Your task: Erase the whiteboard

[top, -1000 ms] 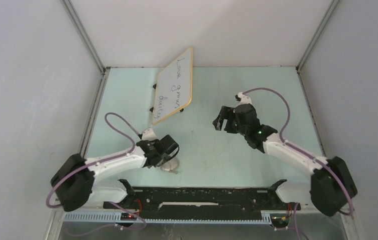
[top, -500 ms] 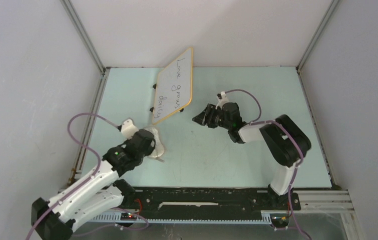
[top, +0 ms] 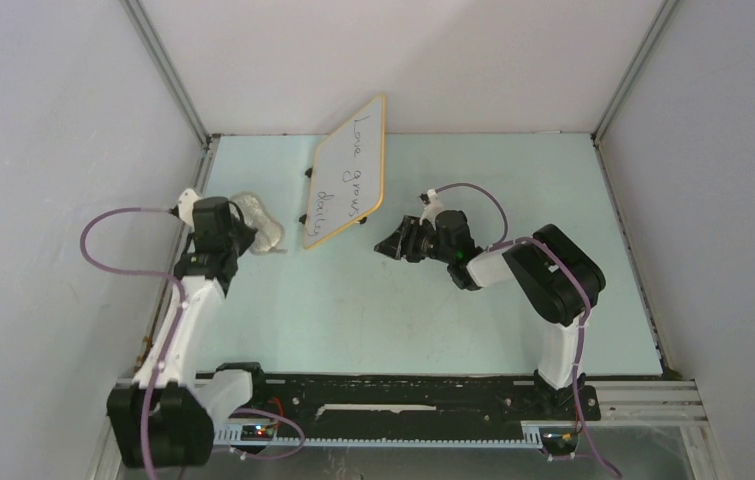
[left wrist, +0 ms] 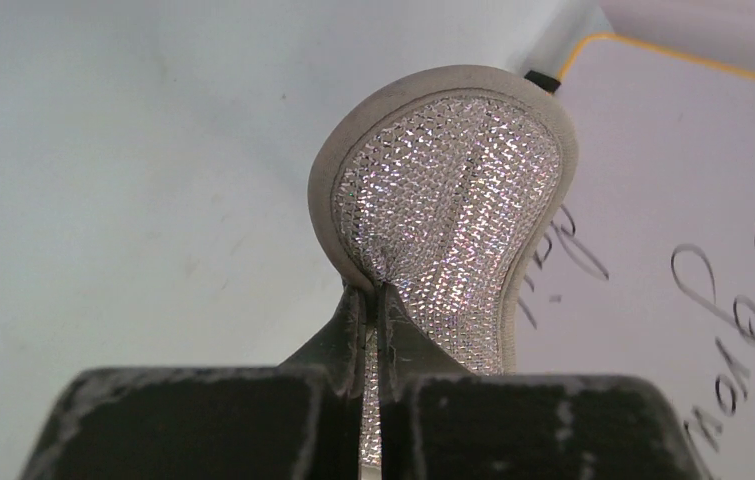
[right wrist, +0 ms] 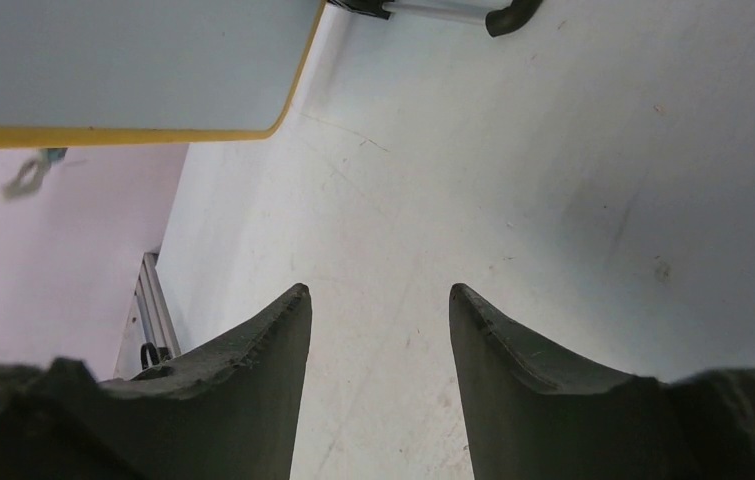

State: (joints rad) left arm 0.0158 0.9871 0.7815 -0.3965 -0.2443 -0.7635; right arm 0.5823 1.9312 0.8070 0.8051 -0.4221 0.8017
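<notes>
The whiteboard (top: 346, 170) stands tilted at the back of the table, tan-orange framed, with dark handwriting on it. My left gripper (top: 244, 235) is shut on the near edge of a grey oval cloth pad (top: 259, 226), just left of the board's lower end. In the left wrist view the pad (left wrist: 448, 190) shows its glittery mesh face above the gripper (left wrist: 374, 300), with the whiteboard (left wrist: 683, 230) right behind it. My right gripper (top: 390, 245) is open and empty, a little right of the board. Its wrist view shows the gripper (right wrist: 378, 295) over bare table and the whiteboard (right wrist: 123, 60) at the top left.
White enclosure walls and metal corner posts (top: 168, 75) close in the pale green table (top: 403, 320). The board's black feet (top: 305, 218) rest on the table. A black rail (top: 403, 395) runs along the near edge between the arm bases.
My left arm swung from the front of the table to the back left, carrying the pad up beside the board. My right arm slid left toward the board and its jaws narrowed.
</notes>
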